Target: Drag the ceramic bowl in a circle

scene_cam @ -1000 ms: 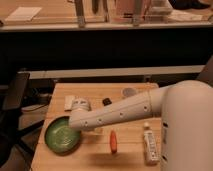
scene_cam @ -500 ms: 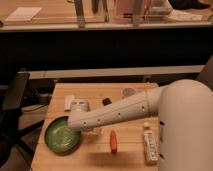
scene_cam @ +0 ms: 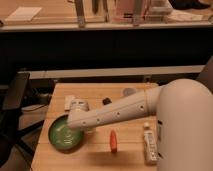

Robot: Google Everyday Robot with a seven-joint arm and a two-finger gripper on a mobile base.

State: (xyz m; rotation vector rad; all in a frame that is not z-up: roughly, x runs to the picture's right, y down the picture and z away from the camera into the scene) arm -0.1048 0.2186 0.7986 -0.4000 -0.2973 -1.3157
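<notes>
The tool point(scene_cam: 74, 125) sits at the far end of the white arm point(scene_cam: 120, 112), low over the right rim of the green ceramic bowl point(scene_cam: 59, 134). From here the arm's end covers it, so I cannot tell whether it is clamped on the rim or released. The bowl rests on the front left part of the wooden counter point(scene_cam: 95, 156), near the left edge.

Just behind the bowl stands a pale container point(scene_cam: 77, 105), with a small dark object point(scene_cam: 106, 101) a little to its right. An orange-red stick-shaped item point(scene_cam: 113, 141) lies right of the bowl, apart from it. Further right lies a white bottle point(scene_cam: 149, 145) beside the robot's bulky white body point(scene_cam: 185, 130). A black chair point(scene_cam: 15, 95) stands off the counter's left side.
</notes>
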